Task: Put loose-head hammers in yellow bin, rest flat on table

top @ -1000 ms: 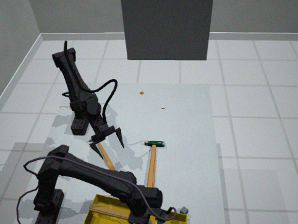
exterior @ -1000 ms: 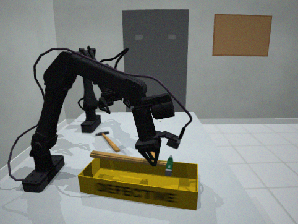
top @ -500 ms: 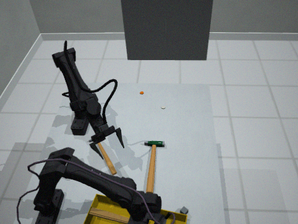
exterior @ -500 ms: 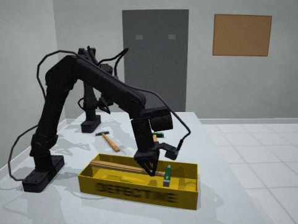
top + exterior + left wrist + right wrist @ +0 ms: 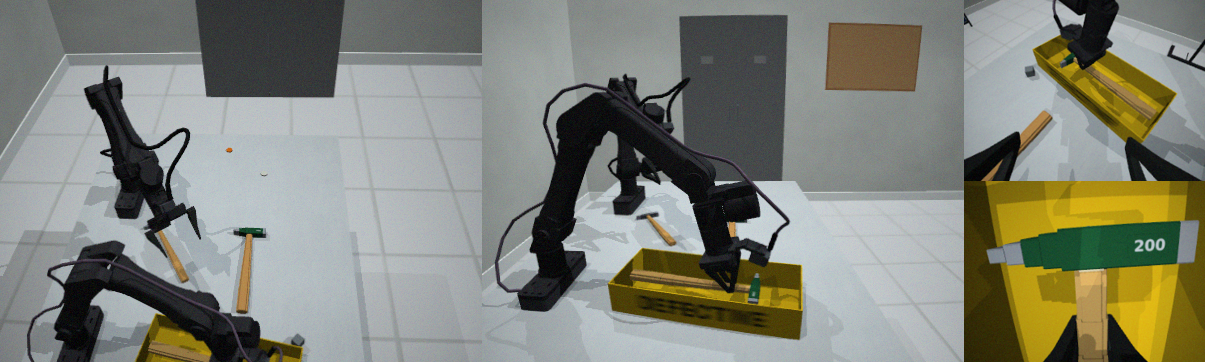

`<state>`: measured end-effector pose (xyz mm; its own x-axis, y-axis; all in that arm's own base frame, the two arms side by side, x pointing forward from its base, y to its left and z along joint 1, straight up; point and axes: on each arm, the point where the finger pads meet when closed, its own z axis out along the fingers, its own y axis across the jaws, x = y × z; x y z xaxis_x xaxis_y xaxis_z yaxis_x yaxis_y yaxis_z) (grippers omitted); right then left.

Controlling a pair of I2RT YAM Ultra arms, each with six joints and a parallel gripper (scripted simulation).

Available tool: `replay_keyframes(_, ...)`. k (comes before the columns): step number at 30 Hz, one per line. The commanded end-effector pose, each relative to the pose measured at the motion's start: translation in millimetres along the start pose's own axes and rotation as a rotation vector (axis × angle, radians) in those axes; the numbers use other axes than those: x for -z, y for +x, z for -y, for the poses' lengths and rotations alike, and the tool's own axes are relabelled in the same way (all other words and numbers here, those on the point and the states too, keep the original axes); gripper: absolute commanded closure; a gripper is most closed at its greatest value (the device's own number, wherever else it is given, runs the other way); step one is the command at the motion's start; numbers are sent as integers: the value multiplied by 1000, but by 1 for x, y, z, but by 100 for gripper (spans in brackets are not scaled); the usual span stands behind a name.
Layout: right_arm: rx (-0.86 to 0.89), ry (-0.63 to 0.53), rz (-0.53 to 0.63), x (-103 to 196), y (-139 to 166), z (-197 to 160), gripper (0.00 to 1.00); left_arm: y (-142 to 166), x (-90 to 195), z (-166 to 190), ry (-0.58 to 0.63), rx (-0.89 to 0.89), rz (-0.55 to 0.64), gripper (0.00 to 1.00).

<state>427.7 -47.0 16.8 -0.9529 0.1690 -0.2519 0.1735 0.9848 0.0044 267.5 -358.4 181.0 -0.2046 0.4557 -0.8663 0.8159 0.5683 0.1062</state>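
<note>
At the top view's six o'clock, the yellow bin (image 5: 162, 325) (image 5: 624, 301) (image 5: 1050, 73) (image 5: 1146, 205) surrounded a green-headed hammer (image 5: 175, 350) (image 5: 672, 280) (image 5: 1118, 86) (image 5: 1105, 247), its handle clamped by the right gripper (image 5: 730, 287) (image 5: 1084, 66) (image 5: 1092, 320). Outside, another green-headed hammer (image 5: 245, 272) (image 5: 732, 230) (image 5: 1037, 129) lay on the table toward twelve from the bin, with the dark-headed hammer (image 5: 172, 257) (image 5: 660, 229) toward nine from it, beneath the wide-spread left gripper (image 5: 182, 247) (image 5: 658, 175) (image 5: 1074, 140). A small grey cube (image 5: 298, 340) (image 5: 1029, 71) sat just beside the bin's two-o'clock corner.
</note>
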Motion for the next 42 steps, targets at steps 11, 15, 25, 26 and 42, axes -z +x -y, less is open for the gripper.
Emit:
replay_keyframes(11,5,2,73,0,-16,-4,87,-20,8,-1,-7,0,60,0)
replay_keyframes(15,2,-3,72,0,-16,-3,87,-20,8,-1,-7,0,60,0)
replay_keyframes(25,6,-5,58,-15,-7,-6,87,-20,8,-1,-7,0,60,0)
replay_keyframes(26,7,-4,42,-18,-2,-6,87,-20,8,-1,-7,0,60,0)
replay_keyframes(42,6,-5,64,-19,-4,-5,87,-20,8,-1,-7,0,60,0)
